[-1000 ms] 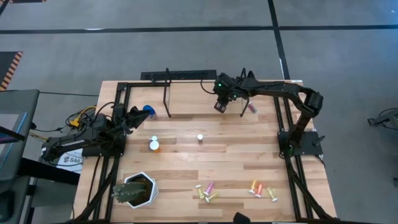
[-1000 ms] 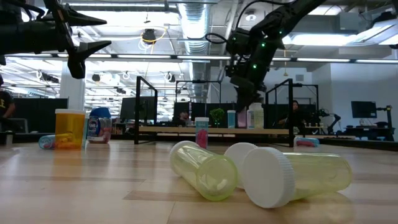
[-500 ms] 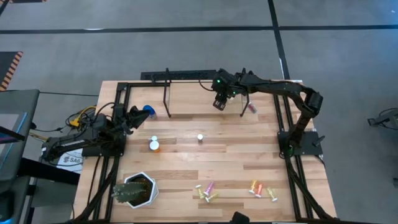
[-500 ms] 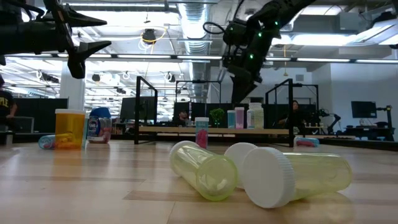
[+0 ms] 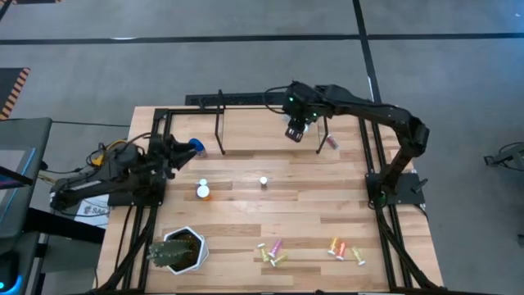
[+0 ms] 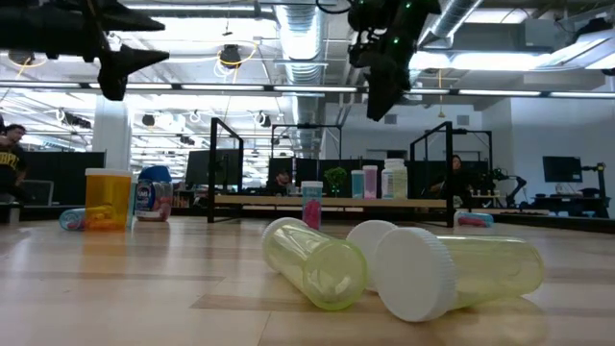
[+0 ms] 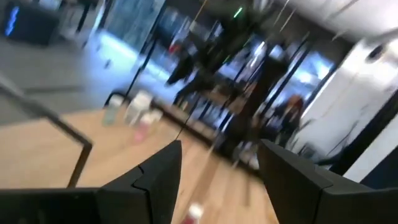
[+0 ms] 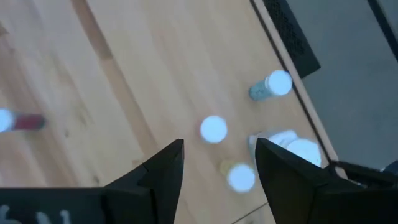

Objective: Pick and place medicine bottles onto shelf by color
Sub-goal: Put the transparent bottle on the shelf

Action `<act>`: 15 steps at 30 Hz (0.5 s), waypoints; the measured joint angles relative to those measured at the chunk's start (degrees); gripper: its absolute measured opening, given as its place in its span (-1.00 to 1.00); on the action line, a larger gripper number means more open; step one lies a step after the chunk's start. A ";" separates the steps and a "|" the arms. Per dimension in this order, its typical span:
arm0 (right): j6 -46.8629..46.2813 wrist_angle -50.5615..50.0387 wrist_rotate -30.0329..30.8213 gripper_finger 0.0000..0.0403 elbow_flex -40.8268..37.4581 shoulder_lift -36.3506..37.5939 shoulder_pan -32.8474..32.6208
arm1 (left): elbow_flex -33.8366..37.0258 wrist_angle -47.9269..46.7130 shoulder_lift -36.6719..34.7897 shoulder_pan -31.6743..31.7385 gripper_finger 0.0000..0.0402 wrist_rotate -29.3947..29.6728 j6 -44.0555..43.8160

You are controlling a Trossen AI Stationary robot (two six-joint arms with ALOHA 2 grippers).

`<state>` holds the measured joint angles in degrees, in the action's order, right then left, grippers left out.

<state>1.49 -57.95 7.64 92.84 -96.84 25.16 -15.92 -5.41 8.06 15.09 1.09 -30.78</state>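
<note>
The shelf (image 6: 288, 200) stands at the table's far side between black rod uprights (image 5: 221, 123). Several small bottles (image 6: 382, 182) stand on its plank: teal, pink and white. They show white-capped in the right wrist view (image 8: 213, 129). My right gripper (image 6: 380, 86) hangs open and empty well above them; it also shows in the high view (image 5: 296, 131) and its wrist view (image 8: 219, 168). My left gripper (image 5: 175, 151) is open and empty at the far left, beside the blue-lidded bottle (image 5: 195, 146). An orange bottle (image 5: 202, 191) and a pink one (image 5: 263, 181) stand mid-table.
Yellow, pink and orange bottles lie near the front edge (image 5: 274, 254) (image 5: 344, 249), close to the low camera (image 6: 317, 264). A pink bottle (image 5: 331, 142) lies right of the shelf. A green spiky plant in a white pot (image 5: 176, 250) stands front left. People show in the room behind.
My right gripper has risen from just above the bottles on the shelf to well above it. The bottles on the shelf stay upright. My left gripper has risen a little.
</note>
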 joint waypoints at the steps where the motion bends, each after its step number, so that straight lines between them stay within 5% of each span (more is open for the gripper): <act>1: -0.39 -0.86 0.02 0.08 0.00 0.50 -0.34 | -1.63 -2.34 1.78 0.00 -0.01 0.28 -0.06; 9: -1.82 -6.29 2.23 0.07 0.00 3.84 -2.74 | -15.65 -24.80 18.05 0.00 -0.01 4.76 -3.03; 15: -1.94 -8.62 4.55 0.07 0.00 6.16 -3.46 | -27.23 -41.34 29.86 0.00 -0.01 4.37 14.02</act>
<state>-0.45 -66.57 12.19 92.84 -90.68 21.70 -43.15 -46.75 37.92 15.09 5.46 -16.76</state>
